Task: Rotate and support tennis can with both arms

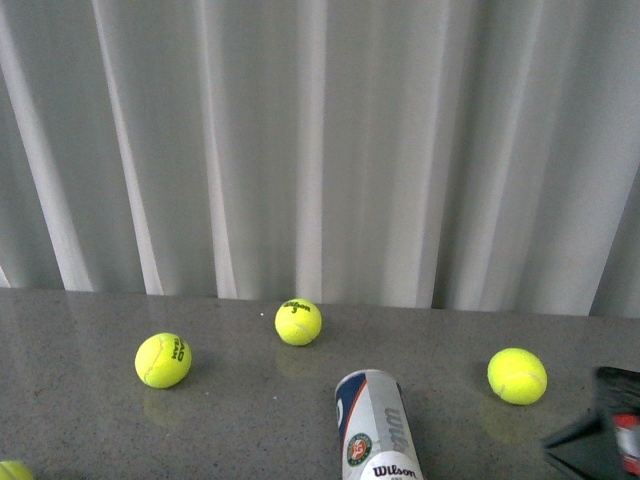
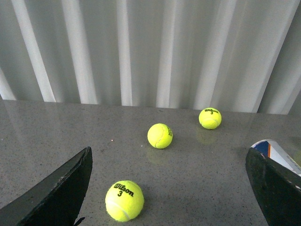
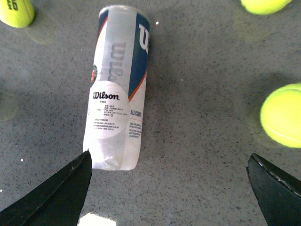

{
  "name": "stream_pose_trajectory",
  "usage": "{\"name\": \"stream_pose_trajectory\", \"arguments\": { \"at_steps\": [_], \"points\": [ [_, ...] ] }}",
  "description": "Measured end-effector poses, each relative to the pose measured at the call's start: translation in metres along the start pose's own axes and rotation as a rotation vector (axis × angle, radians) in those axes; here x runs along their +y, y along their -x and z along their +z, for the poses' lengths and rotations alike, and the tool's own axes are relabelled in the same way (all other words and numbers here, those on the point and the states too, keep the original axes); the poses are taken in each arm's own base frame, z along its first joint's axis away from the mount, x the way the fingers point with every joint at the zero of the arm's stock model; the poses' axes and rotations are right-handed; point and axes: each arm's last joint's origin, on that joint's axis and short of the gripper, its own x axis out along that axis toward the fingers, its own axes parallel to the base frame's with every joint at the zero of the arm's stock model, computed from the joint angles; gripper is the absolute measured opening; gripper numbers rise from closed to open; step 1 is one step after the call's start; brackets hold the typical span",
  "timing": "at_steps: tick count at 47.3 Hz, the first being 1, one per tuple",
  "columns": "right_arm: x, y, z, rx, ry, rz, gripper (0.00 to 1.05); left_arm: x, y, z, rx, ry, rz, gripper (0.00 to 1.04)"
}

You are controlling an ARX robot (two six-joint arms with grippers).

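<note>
Tennis can (image 3: 117, 89) lying flat on its side, both sets of jaws wide open, empty.
Right gripper (image 3: 168, 157) above can, left gripper (image 2: 168, 153) seemingly beside it — risk of roll-off under one-sided contact.

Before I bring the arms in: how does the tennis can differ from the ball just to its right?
The tennis can is a long cylinder lying on its side, one end pointing away from the robot; the ball is a sphere. The can carries a white and navy Wilson label; the ball looks plain yellow-green. The can is far longer than the ball is wide. Both rest on the grey table, ungripped.
</note>
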Motion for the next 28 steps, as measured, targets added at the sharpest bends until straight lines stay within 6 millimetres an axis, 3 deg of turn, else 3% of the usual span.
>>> {"name": "stream_pose_trajectory", "arguments": {
  "at_steps": [9,28],
  "points": [
    [0.013,-0.047,0.018,0.106,0.014,0.002,0.98,0.0,0.0,0.0,0.0,0.0,0.0,0.98],
    [0.038,-0.11,0.027,0.225,0.041,0.041,0.98,0.0,0.0,0.0,0.0,0.0,0.0,0.98]
  ]
}}
